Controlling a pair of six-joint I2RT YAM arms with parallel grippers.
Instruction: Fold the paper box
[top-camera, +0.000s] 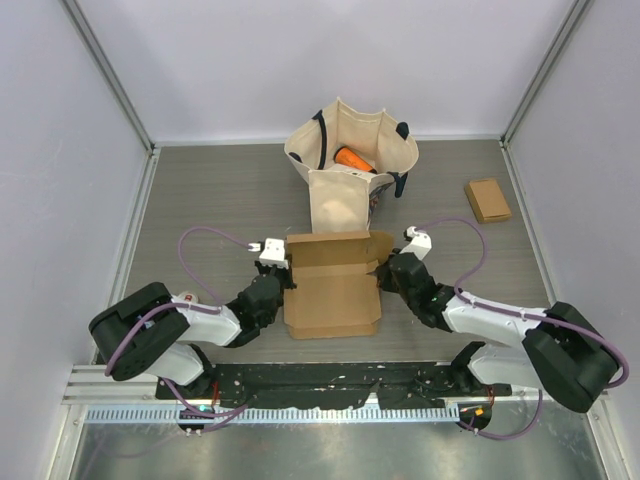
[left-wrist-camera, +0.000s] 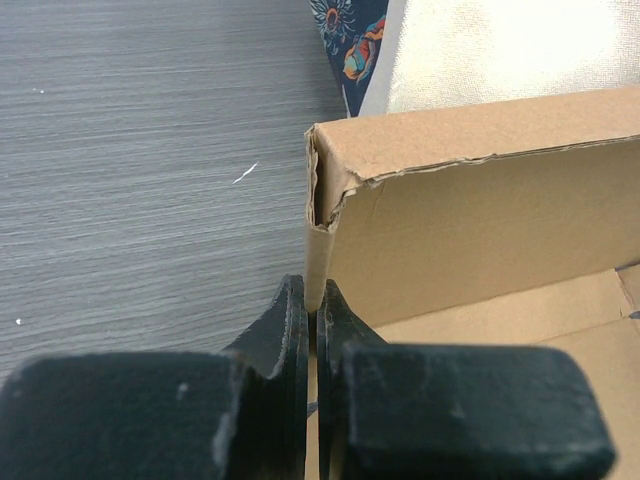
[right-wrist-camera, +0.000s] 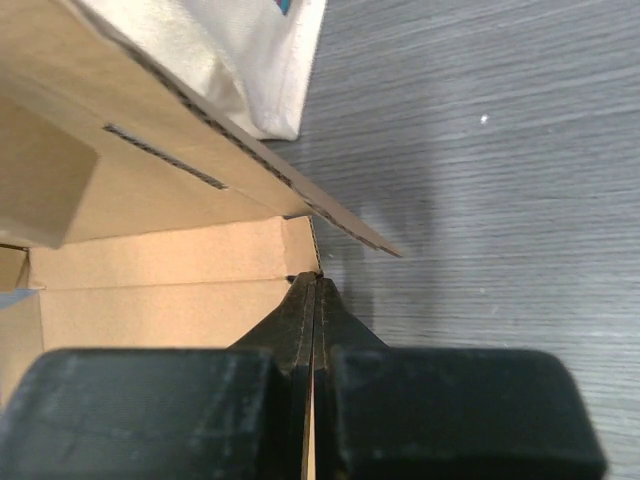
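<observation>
The brown paper box (top-camera: 330, 295) lies open-topped in the middle of the table, its back wall raised and a lid flap behind it. My left gripper (top-camera: 286, 279) is shut on the box's left wall; in the left wrist view that thin cardboard wall (left-wrist-camera: 318, 255) stands pinched between the black fingers (left-wrist-camera: 290, 320). My right gripper (top-camera: 384, 274) is shut on the box's right wall near its back corner. In the right wrist view the jaws (right-wrist-camera: 316, 288) meet at the wall's edge, with the box's inside (right-wrist-camera: 160, 290) to their left.
A cream tote bag (top-camera: 350, 160) holding an orange object stands just behind the box and touches its back flap. A small flat cardboard piece (top-camera: 487, 200) lies at the right back. White walls and metal posts enclose the table.
</observation>
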